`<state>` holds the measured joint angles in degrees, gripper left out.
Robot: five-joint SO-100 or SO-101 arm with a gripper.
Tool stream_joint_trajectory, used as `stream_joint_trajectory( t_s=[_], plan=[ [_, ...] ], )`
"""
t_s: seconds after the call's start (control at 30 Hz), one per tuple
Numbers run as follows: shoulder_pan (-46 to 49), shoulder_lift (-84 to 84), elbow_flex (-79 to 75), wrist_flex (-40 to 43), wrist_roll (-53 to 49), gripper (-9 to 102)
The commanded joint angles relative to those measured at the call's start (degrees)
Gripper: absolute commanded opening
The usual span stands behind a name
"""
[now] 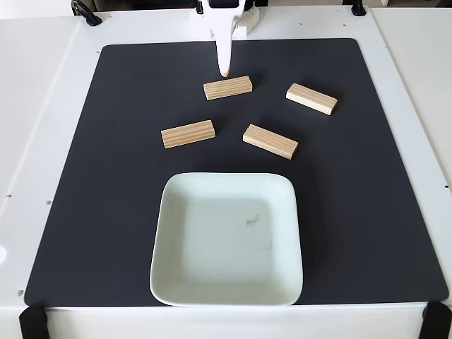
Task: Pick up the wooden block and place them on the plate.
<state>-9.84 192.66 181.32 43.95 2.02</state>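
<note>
The tool (pixel 224 70) hangs just above the far block (pixel 228 87); whether its fingers are apart cannot be told. Three more blocks (pixel 188 133) (pixel 270 141) (pixel 311 98) lie flat on the black mat (pixel 85 212), and none is on the plate (pixel 226 240) nearer the camera. The blocks appear light, rigid and unlikely to slip. Grip across the narrow width at mid-length.

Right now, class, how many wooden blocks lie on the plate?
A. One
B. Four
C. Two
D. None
D: the plate holds nothing, and all four blocks lie on the black mat above it in the fixed view.
</note>
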Motion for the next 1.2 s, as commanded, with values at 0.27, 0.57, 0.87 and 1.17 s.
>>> stream_joint_trajectory(
  t_s=[0.27, 0.57, 0.87, 1.17],
  plan=[
    [-0.6, 0.5, -0.1, 0.4, -0.3, 0],
    [-0.6, 0.5, -0.1, 0.4, -0.3, 0],
    [-0.8, 0.5, -0.1, 0.4, -0.3, 0],
    [-1.1, 0.2, -0.4, 0.4, -0.3, 0]
  ],
)
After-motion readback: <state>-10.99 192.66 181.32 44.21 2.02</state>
